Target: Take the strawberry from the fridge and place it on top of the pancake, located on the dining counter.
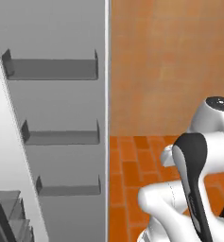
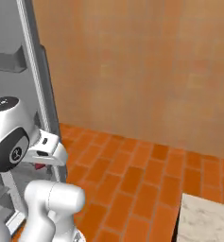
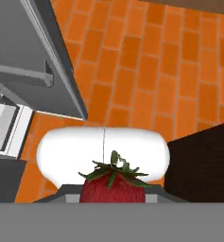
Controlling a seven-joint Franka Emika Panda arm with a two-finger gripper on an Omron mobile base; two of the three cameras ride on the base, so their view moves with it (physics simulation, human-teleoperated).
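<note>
- The fridge door stands open beside the arm, its grey door shelves bare; orange brick floor lies below
- The strawberry sits right at the gripper, leaves up
- Whether the fingers clamp it, I cannot tell

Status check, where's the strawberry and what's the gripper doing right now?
Strawberry sits at the jaws in the hand view, apparently held; fingertips hidden. Fridge door open beside the arm. Orange brick floor below, nothing blocking.
</note>
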